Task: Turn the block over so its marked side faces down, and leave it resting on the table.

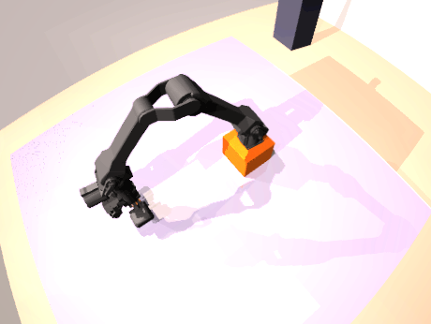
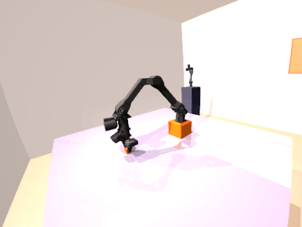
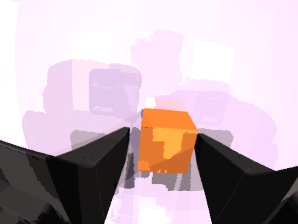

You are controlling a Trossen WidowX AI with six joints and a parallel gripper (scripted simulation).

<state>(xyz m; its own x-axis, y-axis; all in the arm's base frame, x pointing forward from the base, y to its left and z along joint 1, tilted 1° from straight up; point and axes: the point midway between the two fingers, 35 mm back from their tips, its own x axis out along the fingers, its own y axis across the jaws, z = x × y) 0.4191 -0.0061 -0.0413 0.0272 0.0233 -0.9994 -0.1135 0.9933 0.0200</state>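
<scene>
The small orange block (image 3: 167, 150) (image 2: 126, 150) sits between the fingertips, low at the table. In the wrist view, one face is plain orange and the larger face below it has lighter and darker patches; whether these are the mark or light and shadow, I cannot tell. My gripper (image 3: 162, 136) points down with its fingers partly closed around the block. The right finger in the wrist view is at the block's edge, while a narrow gap shows beside the left finger. In the top view, the gripper hides nearly all of the block.
The arm's base stands on a large orange box (image 1: 245, 159) (image 2: 180, 128) on the pale table (image 1: 187, 281) (image 2: 131, 206). A dark pillar (image 1: 295, 28) (image 2: 191, 100) stands beyond the table, with a small dark arm on top in the exterior view. Shadows of the arm cross the table.
</scene>
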